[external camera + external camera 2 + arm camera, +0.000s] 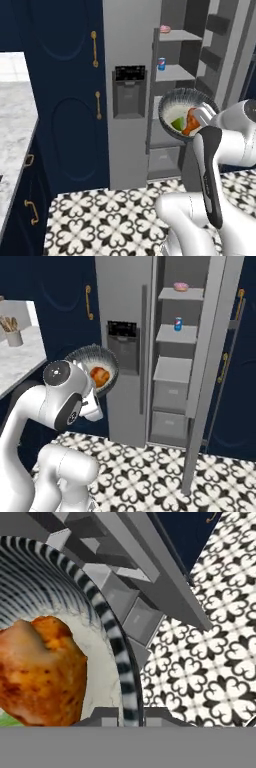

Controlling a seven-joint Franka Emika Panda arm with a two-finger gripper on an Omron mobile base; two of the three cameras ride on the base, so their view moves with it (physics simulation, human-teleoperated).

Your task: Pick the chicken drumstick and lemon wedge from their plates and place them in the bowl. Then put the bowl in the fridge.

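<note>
Bowl (186,111) is up in the air — drumstick (191,123) and lemon (178,123) riding inside, tool (131,716) pinched tight on its rim. Fridge (182,351) door's open just ahead. Final step, I'd say: carry it level onto a shelf (172,369), then release.

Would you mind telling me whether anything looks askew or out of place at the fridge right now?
The bowl is tipped steeply toward the camera, its inside almost facing it, yet the chicken drumstick and lemon wedge sit inside. The gripper is clamped on its rim. The fridge door stands open.
</note>
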